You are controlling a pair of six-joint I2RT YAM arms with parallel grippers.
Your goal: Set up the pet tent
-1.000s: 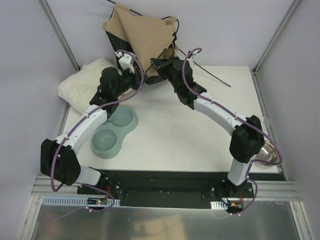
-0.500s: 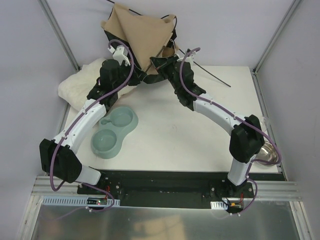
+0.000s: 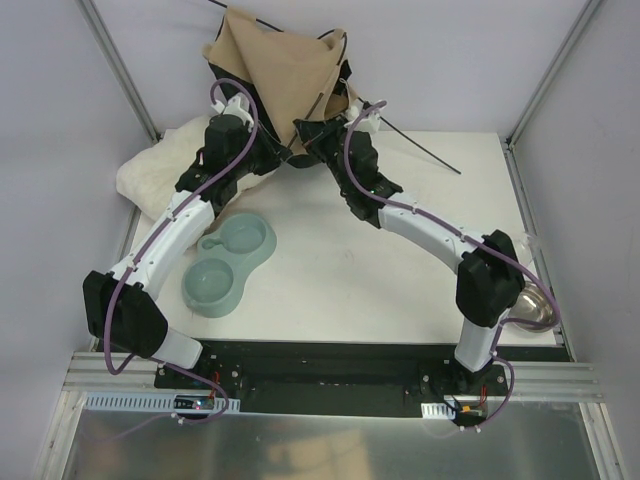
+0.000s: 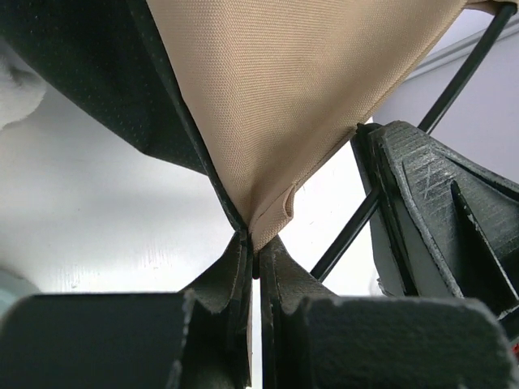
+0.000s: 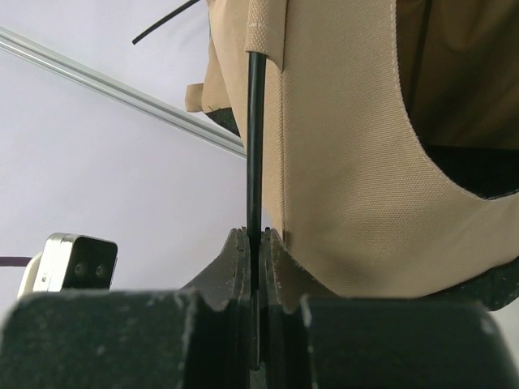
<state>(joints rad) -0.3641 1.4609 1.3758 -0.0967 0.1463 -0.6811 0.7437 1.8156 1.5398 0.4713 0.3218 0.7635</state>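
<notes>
Looking down from the top camera, I see the pet tent (image 3: pixel 285 65) slumped at upper centre, just beyond both arms, with the left gripper (image 3: pixel 268 152) and right gripper (image 3: pixel 303 133) side by side at its lower hem; the teal double bowl (image 3: pixel 228 262) at centre left looks empty, and the steel bowl (image 3: pixel 533 306) at lower right is half hidden. Left wrist view: the left jaws are pinched on a tan fabric corner (image 4: pixel 276 162) rising straight above them. Right wrist view: the right jaws are clamped on a thin black pole (image 5: pixel 255 138) running upright along the tent's edge, so I judge the coming move is to release the pole.
</notes>
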